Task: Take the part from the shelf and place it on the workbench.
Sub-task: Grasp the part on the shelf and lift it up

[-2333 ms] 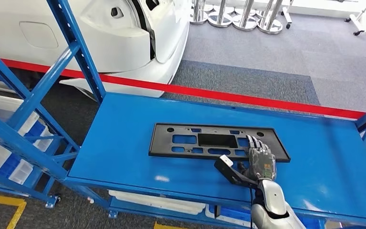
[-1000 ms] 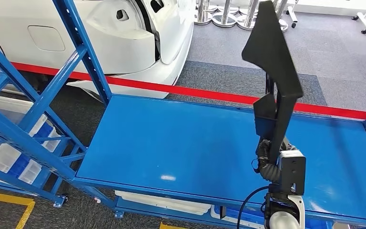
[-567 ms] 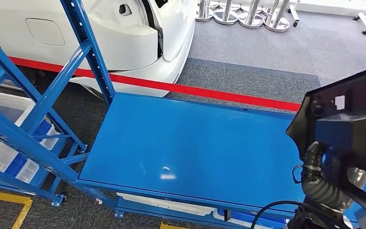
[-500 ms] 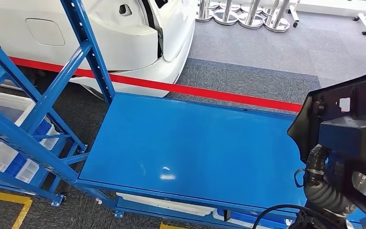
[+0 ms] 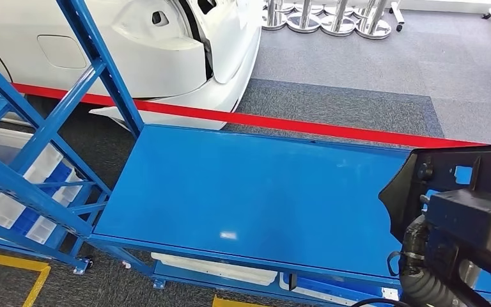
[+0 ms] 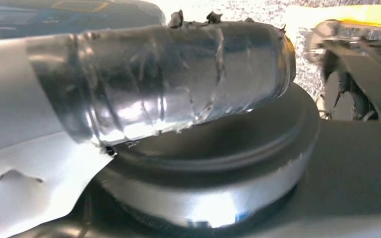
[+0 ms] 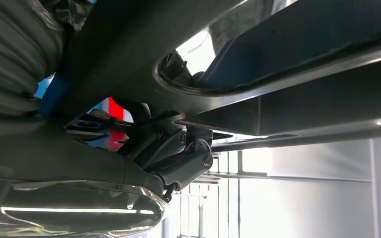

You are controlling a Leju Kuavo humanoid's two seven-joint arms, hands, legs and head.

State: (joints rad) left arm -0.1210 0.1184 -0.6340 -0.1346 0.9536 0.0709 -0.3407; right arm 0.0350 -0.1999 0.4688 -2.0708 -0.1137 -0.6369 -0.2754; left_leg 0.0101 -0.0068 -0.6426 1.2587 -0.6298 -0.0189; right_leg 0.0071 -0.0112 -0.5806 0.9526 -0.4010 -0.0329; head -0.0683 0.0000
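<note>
Evidently the black perforated panel (image 5: 451,176) is off the blue shelf (image 5: 249,192), aloft in the right hand (image 7: 173,153), fingers clamped on it. Workbench placement remains outstanding. Left hand's fingers: cannot tell.

Bare shelf deck (image 5: 243,185); upright (image 5: 105,77) left

Black part (image 5: 451,176) cropped at frame edge
</note>
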